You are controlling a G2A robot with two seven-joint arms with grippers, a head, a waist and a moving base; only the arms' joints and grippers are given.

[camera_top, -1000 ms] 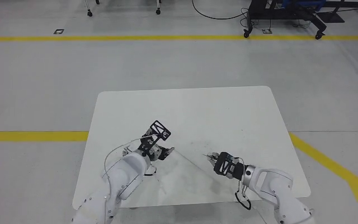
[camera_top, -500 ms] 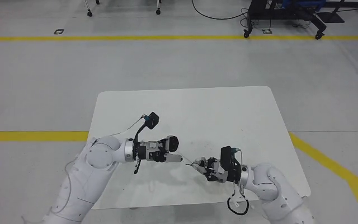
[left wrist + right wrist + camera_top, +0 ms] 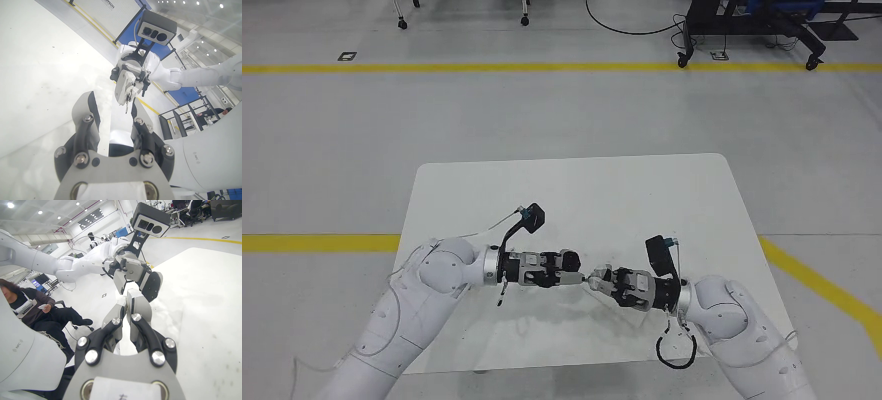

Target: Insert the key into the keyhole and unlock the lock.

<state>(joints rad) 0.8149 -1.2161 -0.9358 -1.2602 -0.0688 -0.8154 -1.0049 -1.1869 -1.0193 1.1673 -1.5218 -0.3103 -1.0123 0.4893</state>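
Over the middle front of the white table (image 3: pixel 642 200) my two grippers face each other tip to tip. My right gripper (image 3: pixel 600 280) is shut on a small metal key (image 3: pixel 126 107), whose blade sticks out toward the left gripper. The right gripper's fingers (image 3: pixel 136 306) are pressed together and hide the key's head. My left gripper (image 3: pixel 572 268) stands open, its black-padded fingers (image 3: pixel 88 109) spread with nothing seen between them. In the right wrist view the left gripper (image 3: pixel 135 291) hangs just beyond my own fingertips. In the left wrist view the key's tip sits a short way off the left gripper's (image 3: pixel 112 100) fingertips.
Both arms hover well above the table, near its front edge (image 3: pixel 582 368). The tabletop behind and to both sides of the grippers is bare white surface with faint scuff marks (image 3: pixel 45 91). Yellow floor lines (image 3: pixel 322 243) run past the table.
The left arm has swung round to point right, and the right gripper with the key has moved left. The gap between the two grippers has closed to almost nothing.
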